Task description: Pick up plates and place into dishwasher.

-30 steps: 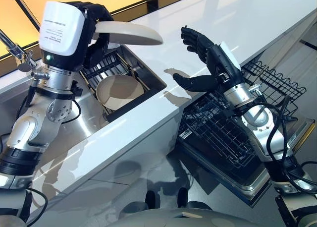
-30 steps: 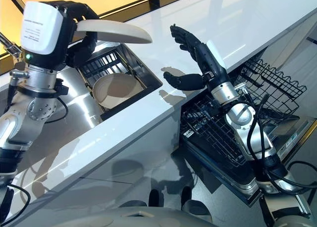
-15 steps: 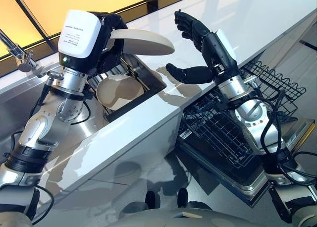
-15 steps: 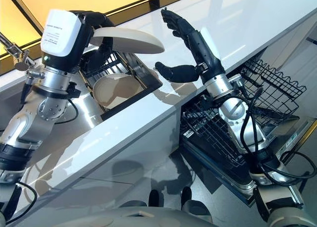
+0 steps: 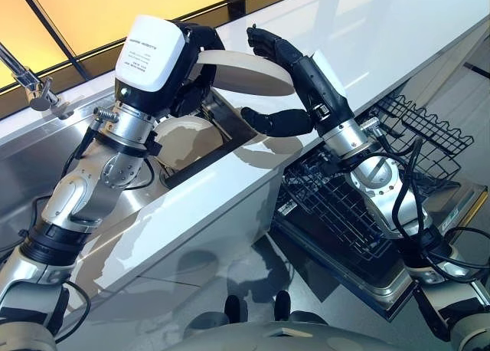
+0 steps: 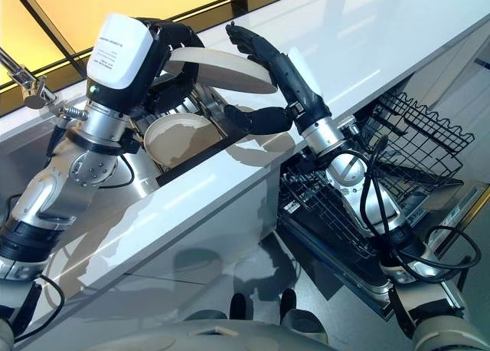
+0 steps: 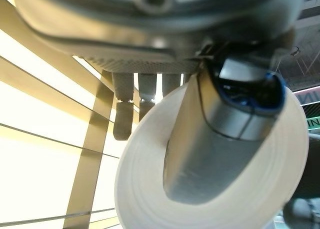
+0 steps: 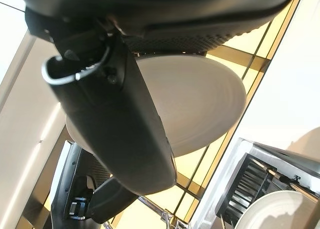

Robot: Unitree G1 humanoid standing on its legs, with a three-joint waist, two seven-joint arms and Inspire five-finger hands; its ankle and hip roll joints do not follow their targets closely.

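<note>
A cream plate (image 5: 249, 71) is held in the air between both hands, above the counter's (image 5: 383, 29) sink-side edge.

The left hand (image 5: 187, 63) grips the plate's near rim, fingers curled over the top and thumb underneath, as the left wrist view confirms. The right hand (image 5: 287, 83) reaches in from the other side with its fingers spread over the plate's far rim and its thumb extended below, bracketing the plate without clearly clamping it. Below, a second plate (image 5: 187, 140) lies in the black rack (image 5: 222, 121) set in the sink. The dishwasher rack (image 5: 360, 205) stands pulled out below the counter's front edge, under the right arm.
</note>
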